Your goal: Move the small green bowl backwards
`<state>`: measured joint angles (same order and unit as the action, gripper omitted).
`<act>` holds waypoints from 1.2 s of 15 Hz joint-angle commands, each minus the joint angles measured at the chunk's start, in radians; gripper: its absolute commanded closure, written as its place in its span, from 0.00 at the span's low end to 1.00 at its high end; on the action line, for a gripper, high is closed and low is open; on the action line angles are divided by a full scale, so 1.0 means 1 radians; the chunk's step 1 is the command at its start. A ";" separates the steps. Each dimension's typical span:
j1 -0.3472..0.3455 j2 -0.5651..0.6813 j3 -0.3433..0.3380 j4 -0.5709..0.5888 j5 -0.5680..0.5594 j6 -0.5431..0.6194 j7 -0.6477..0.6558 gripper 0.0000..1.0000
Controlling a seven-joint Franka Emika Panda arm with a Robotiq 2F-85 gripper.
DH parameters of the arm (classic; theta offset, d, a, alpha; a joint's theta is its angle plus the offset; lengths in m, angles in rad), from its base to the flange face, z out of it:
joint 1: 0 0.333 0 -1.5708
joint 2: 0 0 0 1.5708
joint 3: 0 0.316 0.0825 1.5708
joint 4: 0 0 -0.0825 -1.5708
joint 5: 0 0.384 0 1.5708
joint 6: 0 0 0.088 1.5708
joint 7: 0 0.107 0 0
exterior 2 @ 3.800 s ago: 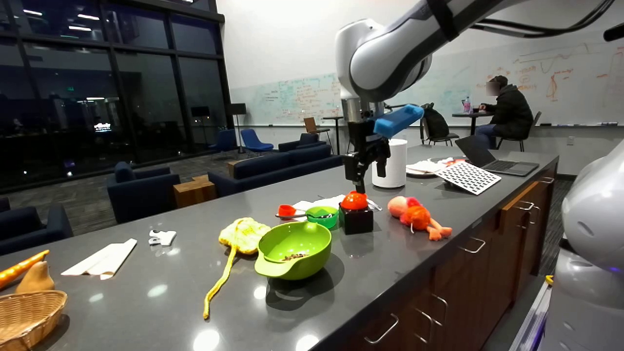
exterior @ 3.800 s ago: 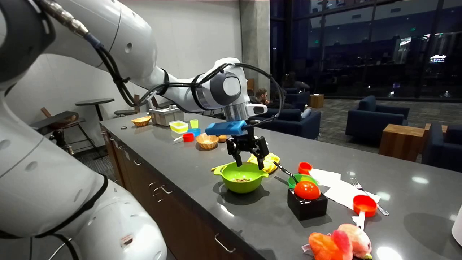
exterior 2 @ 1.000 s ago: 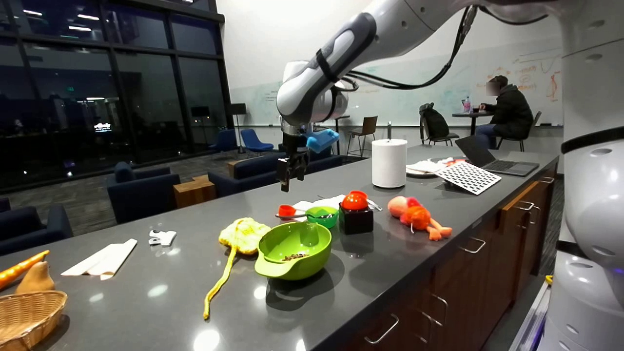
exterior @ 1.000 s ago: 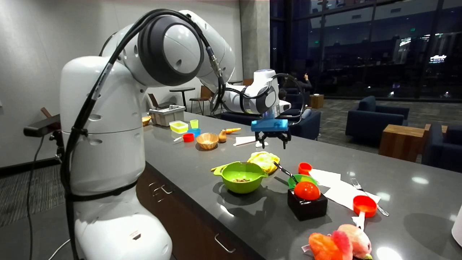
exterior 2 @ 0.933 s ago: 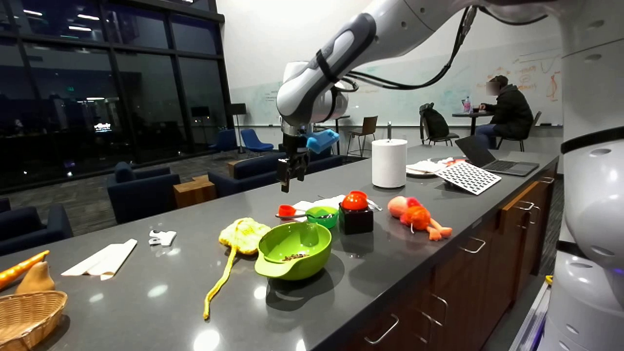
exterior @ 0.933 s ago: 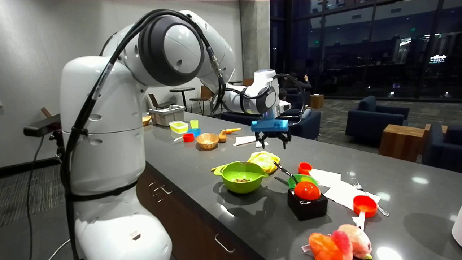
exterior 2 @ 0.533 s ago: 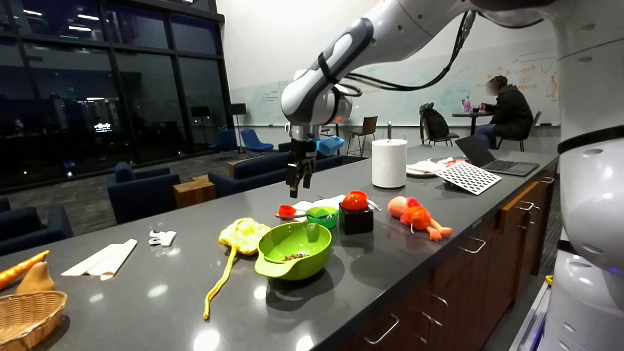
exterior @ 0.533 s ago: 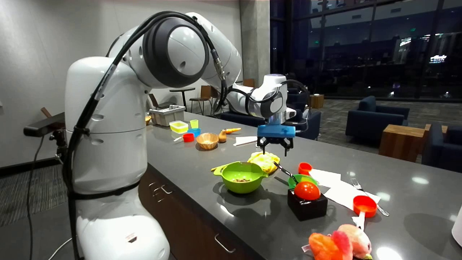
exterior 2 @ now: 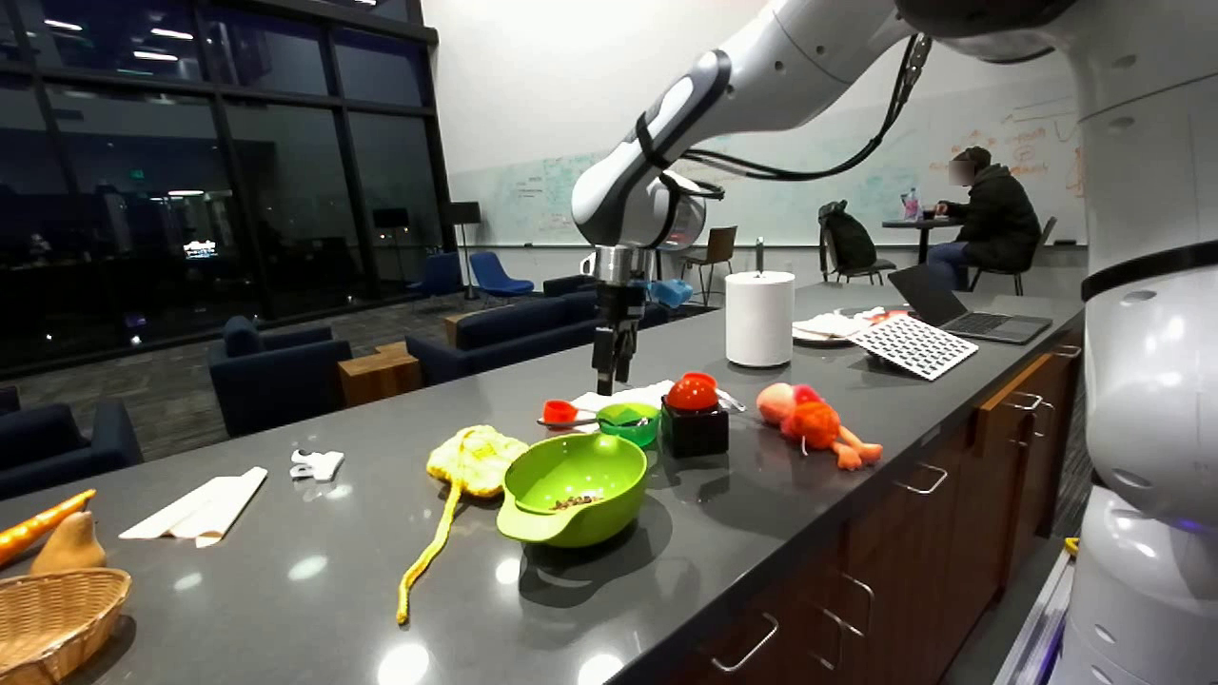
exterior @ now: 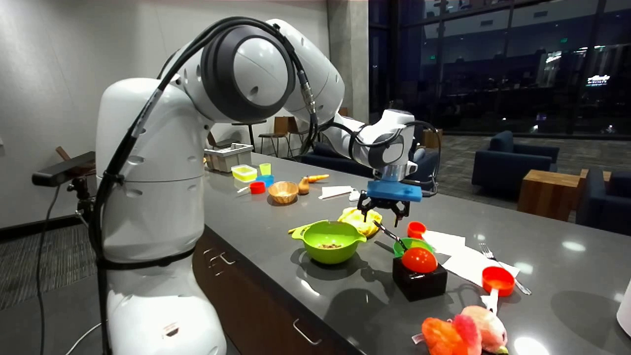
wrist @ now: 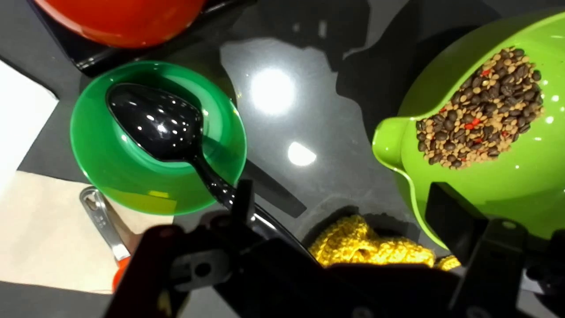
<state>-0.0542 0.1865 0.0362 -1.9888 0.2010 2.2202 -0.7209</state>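
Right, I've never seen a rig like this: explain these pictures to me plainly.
The white machine is a robot arm; the black two-fingered gripper at its end serves as its hand. The wide pictures come from two cameras standing outside the robot; the close-up comes from a wrist camera that the arm carries. On the dark counter are a small green bowl with a black spoon resting in it, a larger lime-yellow bowl holding what look like beans and grains, a red dome on a black box, a plush toy and other things. The gripper hangs open above the counter and holds nothing.
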 commanded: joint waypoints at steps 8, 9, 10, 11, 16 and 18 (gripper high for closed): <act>-0.041 0.135 -0.002 0.081 -0.034 -0.037 -0.090 0.00; -0.043 0.148 -0.003 0.095 -0.044 -0.042 -0.089 0.00; -0.043 0.158 -0.003 0.110 -0.056 -0.049 -0.086 0.00; -0.044 0.168 -0.003 0.127 -0.070 -0.055 -0.085 0.00; -0.033 0.226 -0.017 0.266 -0.203 -0.120 -0.062 0.00; -0.034 0.257 -0.019 0.327 -0.238 -0.143 -0.064 0.00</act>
<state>-0.0900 0.3921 0.0240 -1.7649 0.0172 2.1317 -0.7928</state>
